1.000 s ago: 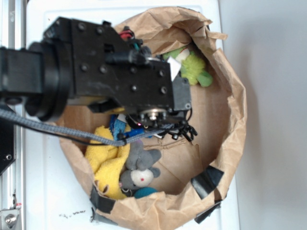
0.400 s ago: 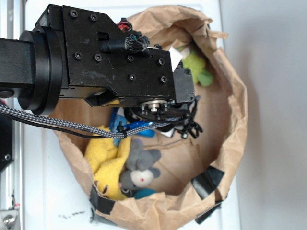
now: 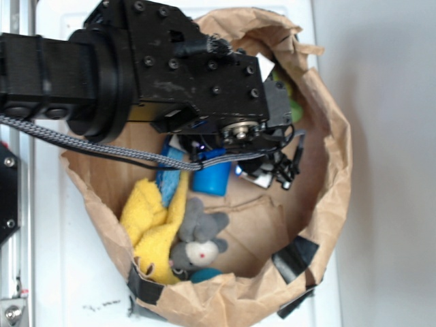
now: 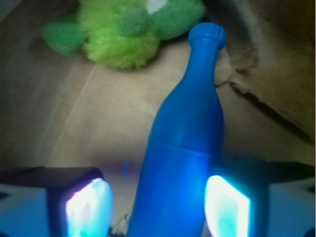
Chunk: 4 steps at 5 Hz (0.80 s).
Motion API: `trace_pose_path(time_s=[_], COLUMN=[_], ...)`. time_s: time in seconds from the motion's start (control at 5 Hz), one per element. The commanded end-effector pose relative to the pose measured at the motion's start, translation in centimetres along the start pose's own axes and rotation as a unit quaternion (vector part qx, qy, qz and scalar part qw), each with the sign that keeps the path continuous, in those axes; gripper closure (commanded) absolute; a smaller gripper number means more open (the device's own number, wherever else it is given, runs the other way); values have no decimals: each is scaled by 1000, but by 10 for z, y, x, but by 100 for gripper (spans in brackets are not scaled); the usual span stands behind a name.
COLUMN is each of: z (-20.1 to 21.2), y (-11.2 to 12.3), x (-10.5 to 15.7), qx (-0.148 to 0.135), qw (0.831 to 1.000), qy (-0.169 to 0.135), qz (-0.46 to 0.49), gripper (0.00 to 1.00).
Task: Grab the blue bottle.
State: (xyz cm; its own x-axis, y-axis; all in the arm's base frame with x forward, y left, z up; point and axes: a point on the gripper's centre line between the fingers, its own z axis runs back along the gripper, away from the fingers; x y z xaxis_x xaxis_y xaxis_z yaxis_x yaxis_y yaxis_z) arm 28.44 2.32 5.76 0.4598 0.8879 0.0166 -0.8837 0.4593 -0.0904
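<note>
Wrist view, left to right: left glowing finger pad [image 4: 89, 206], then the smooth bright-blue plastic bottle [image 4: 185, 148], then the right pad. Fingers [image 4: 158, 210] apart, bottle body between them, nearer the right pad; contact cannot be told. Bottle: wide cylindrical body, seam line around the shoulder, tapering to a narrow neck with a rimmed mouth, lying on brown paper, neck pointing toward a fuzzy lime-green plush toy [image 4: 123, 29]. No label or writing readable.

Exterior view: yellow plush toy [image 3: 153, 228], grey plush mouse [image 3: 199, 238], bottle base [image 3: 210, 178] under the black arm, all inside the crumpled brown paper bag [image 3: 334, 163] on the white worktop [image 3: 61, 272].
</note>
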Motion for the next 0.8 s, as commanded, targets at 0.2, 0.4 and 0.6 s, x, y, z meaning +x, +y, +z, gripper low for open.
trace_pose_path(time_s=[0.2, 0.4, 0.6], z=[-7, -3, -9], y=[12, 21, 23], x=[20, 21, 24], qx=[-15, -22, -31], qw=[999, 1000, 999], qy=[-32, -18, -9], qz=[-3, -7, -10], gripper=[0, 0, 0])
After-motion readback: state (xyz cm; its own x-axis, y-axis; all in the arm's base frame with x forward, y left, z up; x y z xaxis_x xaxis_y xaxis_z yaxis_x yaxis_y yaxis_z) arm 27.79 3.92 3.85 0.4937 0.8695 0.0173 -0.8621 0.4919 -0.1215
